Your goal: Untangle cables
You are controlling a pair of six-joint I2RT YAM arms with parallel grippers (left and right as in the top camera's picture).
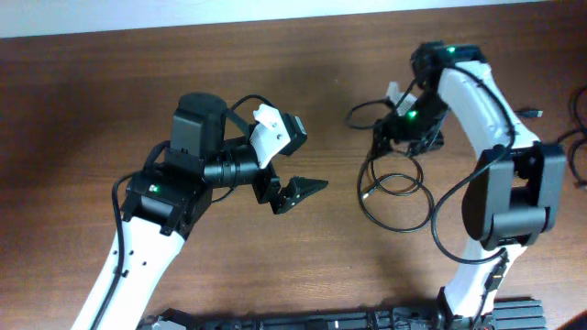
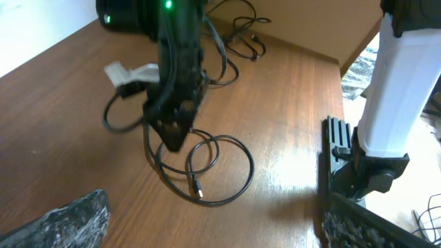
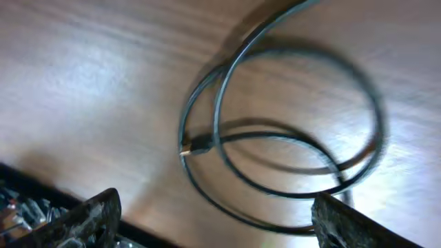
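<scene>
1. Table (image 1: 92, 110): brown wood-grain top, bearing both arms and the cord bundle.

2. Right arm (image 1: 495, 156): white and black, bent over the table's right half, its wrist tipped steeply down toward the tabletop.

3. Left arm (image 1: 156, 202): white and black, reaching in from the lower left, held well apart from the bundle.

4. Left gripper (image 1: 298, 194): fingers spread wide, nothing between them. It points toward the bundle across a stretch of bare wood.

5. Right gripper (image 1: 396, 137): poised directly above the bundle's upper edge. In its own wrist view the two fingers (image 3: 89, 220) stand far apart at the bottom corners of the frame, pinching nothing. Whether a fingertip touches a cord cannot be told.

6. Cables (image 1: 394, 197): thin black cords lying flat on the table's right half, in several overlapping round loops below the right gripper. One strand runs up beneath that gripper.

7. Plug (image 3: 200, 145): small, metal-tipped, lying inside the loops near their left edge.
</scene>
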